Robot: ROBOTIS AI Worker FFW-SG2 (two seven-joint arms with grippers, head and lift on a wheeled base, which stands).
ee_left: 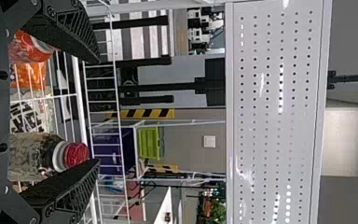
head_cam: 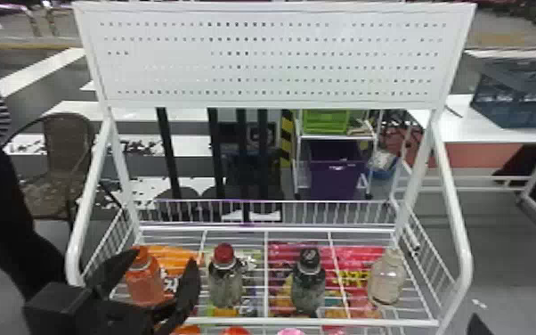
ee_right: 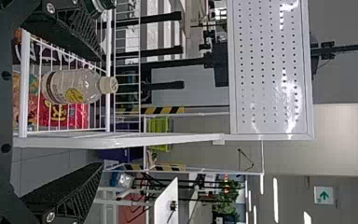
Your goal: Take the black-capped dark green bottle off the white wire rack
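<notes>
Head view: the round-shouldered dark green bottle (head_cam: 308, 287) stands on the thin-barred wire rack (head_cam: 249, 320), between two open tools. Left gripper (head_cam: 164, 256) is at the rack's left, right gripper (head_cam: 510, 314) beyond its right.

Light lay bright on the white perforated panel (head_cam: 276, 58) beyond the left tool (head_cam: 165, 258), with hard white glare streaking its face in both wrist views. Bright strips (ee_right: 275, 200) glowed high beyond the right tool (head_cam: 511, 317).
</notes>
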